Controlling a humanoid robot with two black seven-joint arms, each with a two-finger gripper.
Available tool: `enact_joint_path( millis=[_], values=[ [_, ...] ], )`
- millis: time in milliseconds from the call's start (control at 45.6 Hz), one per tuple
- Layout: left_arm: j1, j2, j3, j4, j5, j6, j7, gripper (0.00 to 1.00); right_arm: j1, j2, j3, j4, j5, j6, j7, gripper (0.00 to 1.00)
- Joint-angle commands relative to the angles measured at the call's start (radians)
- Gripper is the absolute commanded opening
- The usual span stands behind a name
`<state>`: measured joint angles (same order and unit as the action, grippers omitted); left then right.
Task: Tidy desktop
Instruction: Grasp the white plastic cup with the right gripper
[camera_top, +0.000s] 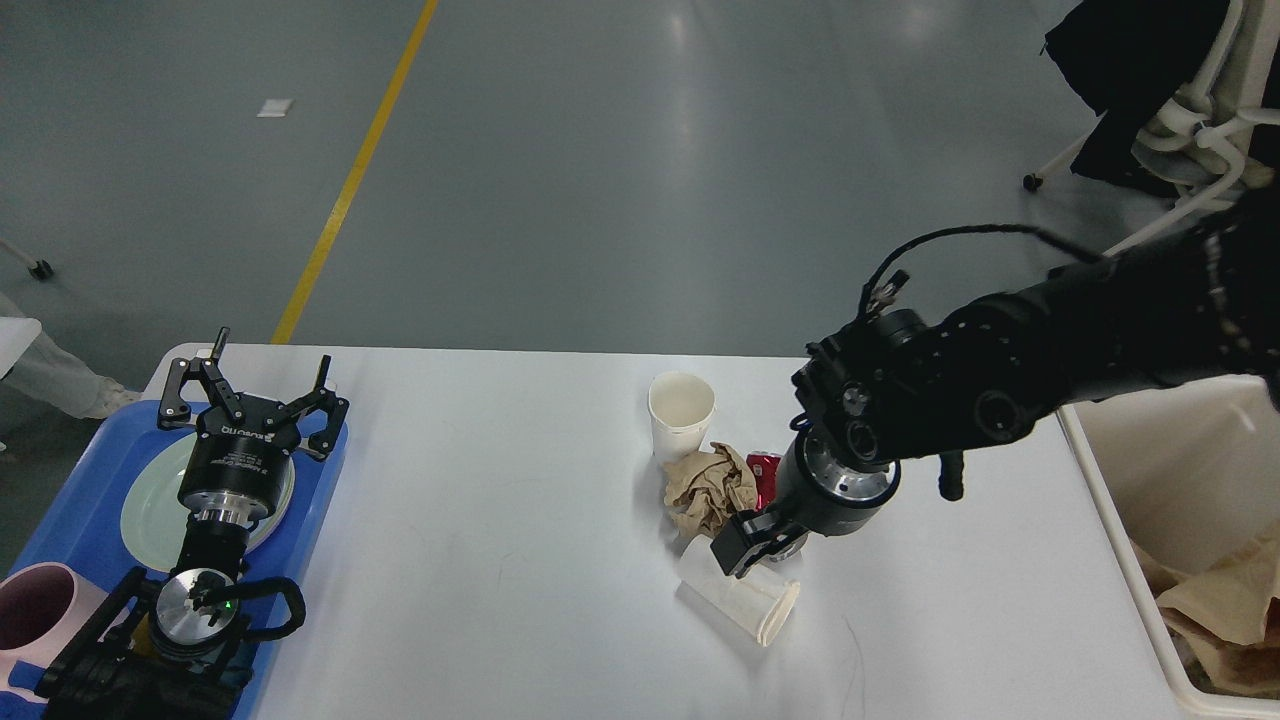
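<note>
My right gripper (748, 548) hangs over the trash cluster mid-desktop (500, 560); it looks dark and end-on, so I can't tell if the fingers are apart. It covers most of the red can (765, 468), w/ the crumpled brown paper (708, 490) at its 10 o'clock, the upright cup (681, 412) at 11 and the tipped cup (745, 605) right below. My left gripper (255, 385) is spread wide over the blue tray (80, 500), empty.

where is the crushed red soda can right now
In the head view, the crushed red soda can lies right of centre on the white desktop, touching the crumpled brown paper, mostly hidden under the right gripper.
</note>
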<state>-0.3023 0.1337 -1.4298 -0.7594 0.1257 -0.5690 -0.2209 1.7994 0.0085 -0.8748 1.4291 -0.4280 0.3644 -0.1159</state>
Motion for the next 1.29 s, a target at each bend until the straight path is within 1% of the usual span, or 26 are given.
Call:
enact_joint_path(
  millis=[0, 132, 241, 307, 527, 834, 1272],
  values=[
    [0.0, 0.0, 0.0, 0.0, 0.0, 0.0, 0.0, 0.97, -0.092, 0.064, 0.002, -0.093, -0.109, -0.03, -0.001, 0.99],
    [0.0, 0.0, 0.002, 0.0, 0.0, 0.0, 0.0, 0.97, -0.167, 0.09, 0.007, -0.168, -0.201, -0.035, -0.002, 0.99],
    [0.0, 0.0, 0.002, -0.001, 0.0, 0.0, 0.0, 0.97, -0.251, 0.137, 0.002, -0.283, -0.212, -0.035, -0.004, 0.99],
    [0.0, 0.0, 0.002, 0.0, 0.0, 0.0, 0.0, 0.97, -0.305, 0.157, -0.001, -0.325, -0.216, -0.033, -0.004, 1.0],
    [0.0, 0.0, 0.002, 0.0, 0.0, 0.0, 0.0, 0.97, -0.367, 0.166, -0.001, -0.341, -0.242, -0.038, -0.005, 1.0],
    [0.0, 0.0, 0.002, 0.0, 0.0, 0.0, 0.0, 0.97, -0.423, 0.171, -0.003, -0.418, -0.241, -0.039, -0.005, 0.99],
    [0.0, 0.0, 0.002, 0.0, 0.0, 0.0, 0.0, 0.97, -0.427, 0.174, 0.004, -0.371, -0.238, -0.027, -0.005, 0.98]
  ],
)
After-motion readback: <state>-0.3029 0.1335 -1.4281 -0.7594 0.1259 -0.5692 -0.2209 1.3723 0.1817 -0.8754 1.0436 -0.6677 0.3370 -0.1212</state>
